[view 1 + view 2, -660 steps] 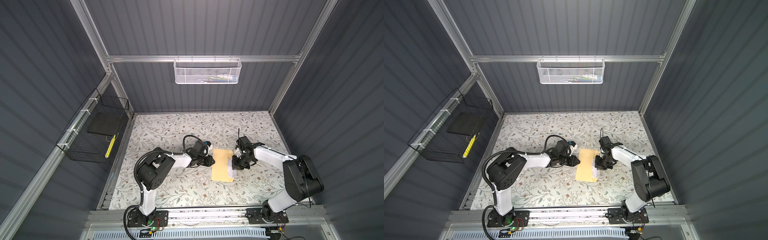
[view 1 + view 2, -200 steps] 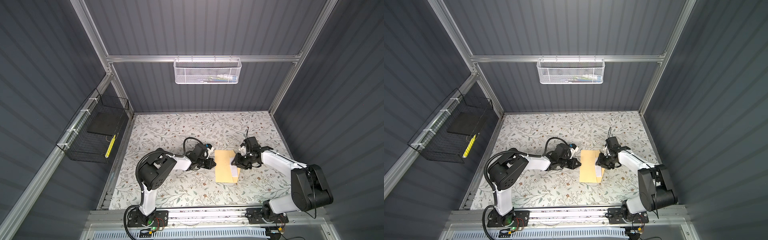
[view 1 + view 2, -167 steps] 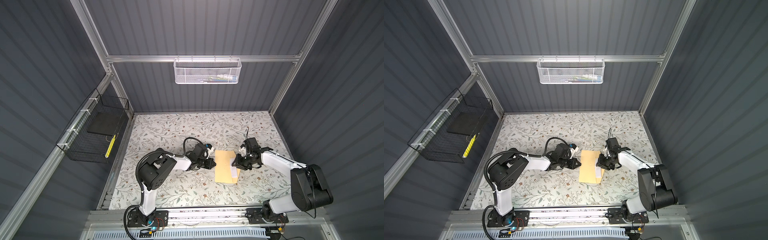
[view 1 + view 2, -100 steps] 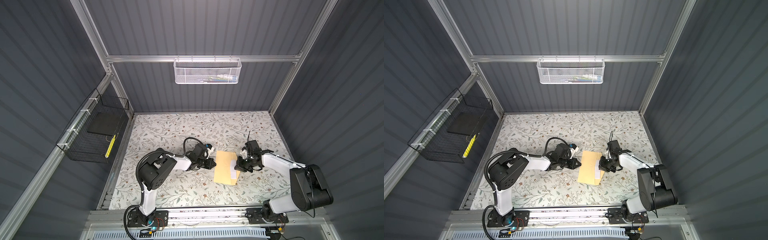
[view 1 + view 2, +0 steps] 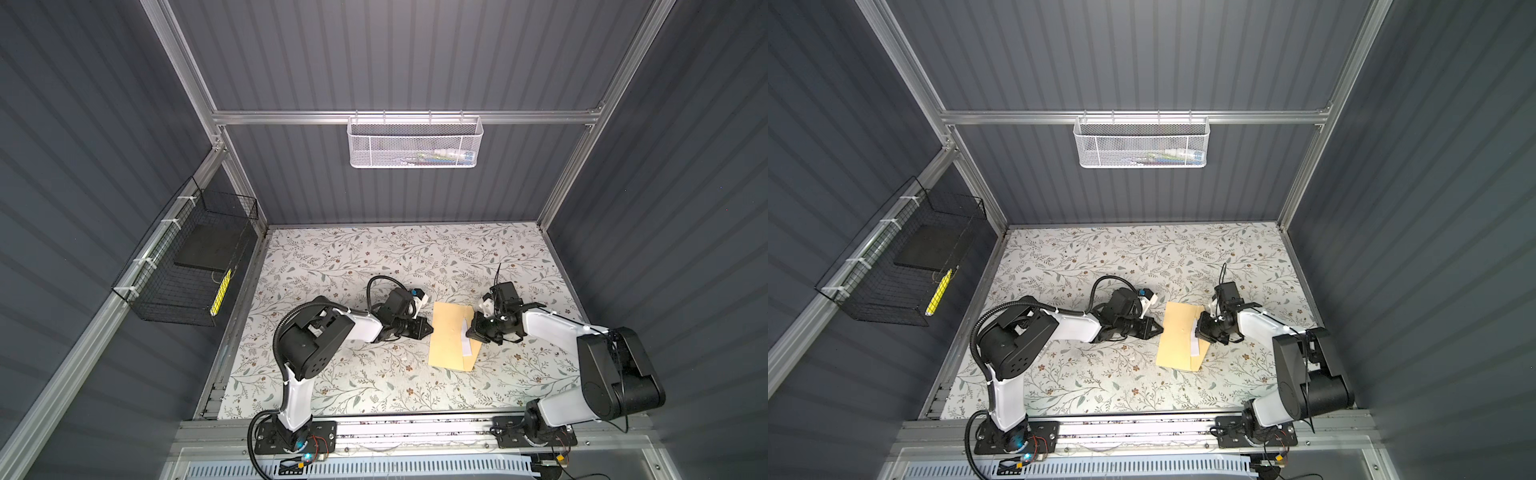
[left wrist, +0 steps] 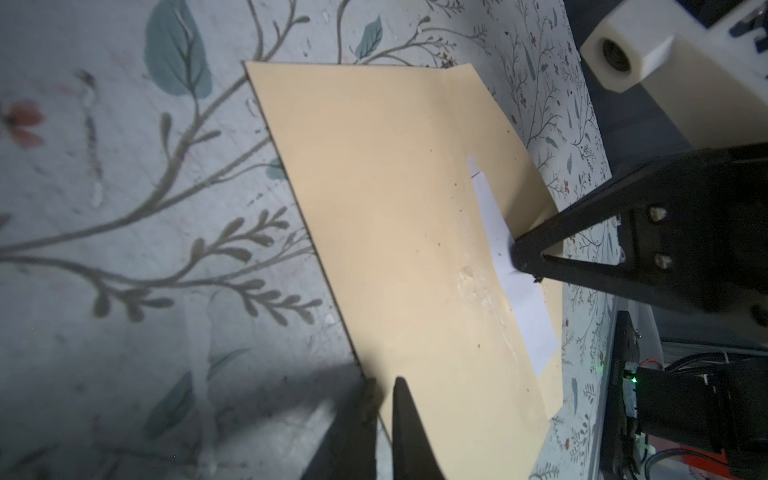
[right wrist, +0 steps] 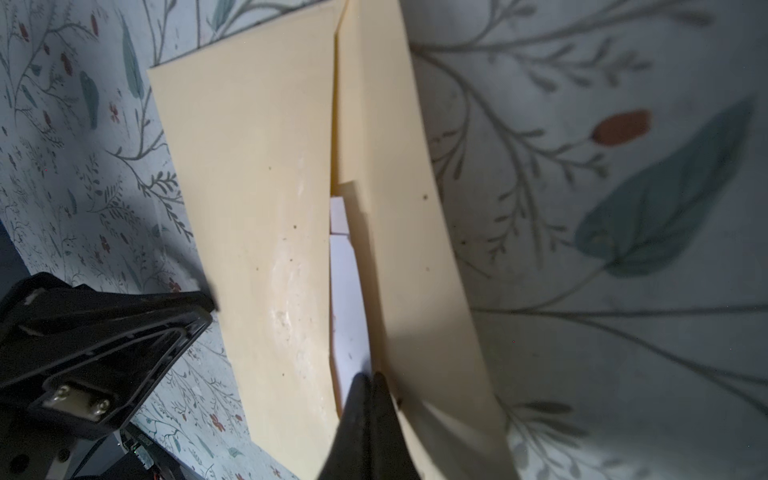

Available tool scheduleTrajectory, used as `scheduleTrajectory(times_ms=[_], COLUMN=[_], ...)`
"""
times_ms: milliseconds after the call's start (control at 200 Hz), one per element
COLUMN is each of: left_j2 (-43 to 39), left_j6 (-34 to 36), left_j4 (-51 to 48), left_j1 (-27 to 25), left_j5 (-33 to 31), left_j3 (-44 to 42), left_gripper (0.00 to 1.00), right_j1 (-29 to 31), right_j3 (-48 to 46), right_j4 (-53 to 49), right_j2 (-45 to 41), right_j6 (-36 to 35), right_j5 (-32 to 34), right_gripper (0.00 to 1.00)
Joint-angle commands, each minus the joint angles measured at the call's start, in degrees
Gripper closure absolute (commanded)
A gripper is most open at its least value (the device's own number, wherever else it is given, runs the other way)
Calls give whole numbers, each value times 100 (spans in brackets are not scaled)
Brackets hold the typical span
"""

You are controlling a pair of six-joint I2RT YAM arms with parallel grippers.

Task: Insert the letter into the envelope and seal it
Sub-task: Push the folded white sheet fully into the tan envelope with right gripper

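The tan envelope [image 5: 446, 336] lies just right of the middle of the surface [image 5: 374, 257], with the letter [image 5: 466, 340] inside but for a white strip. The left claw [image 5: 430, 330] pinches the envelope's left edge. The right claw [image 5: 469, 332] is closed, tips on that strip.

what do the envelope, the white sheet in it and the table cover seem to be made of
The envelope: tan kraft-type paper, matte; it bends at the flap and shows a pale scuffed patch. The letter: thin white paper, matte; only a strip shows. The table cover: floral print, probably vinyl or coated paper; the faint sheen leaves it open.
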Motion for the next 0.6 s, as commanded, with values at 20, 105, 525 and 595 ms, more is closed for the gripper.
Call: scheduleTrajectory(times_ms=[20, 105, 525, 595], left_j2=[280, 280, 265, 263], left_j6=[-68, -85, -311, -368], left_j4=[-584, -567, -261, -196], left_j1=[-74, -75, -77, -75], left_j5=[43, 72, 220, 252], left_j3=[-233, -235, -366, -398], left_gripper=[89, 88, 88, 88], right_j1=[-8, -8, 0, 1], right_j3=[-138, -178, -594, -655], right_j4=[210, 298, 931, 1058], right_j2=[84, 127, 58, 32], right_j6=[215, 293, 829, 951], right_j5=[-159, -206, -364, -405], right_gripper=[100, 100, 100, 100])
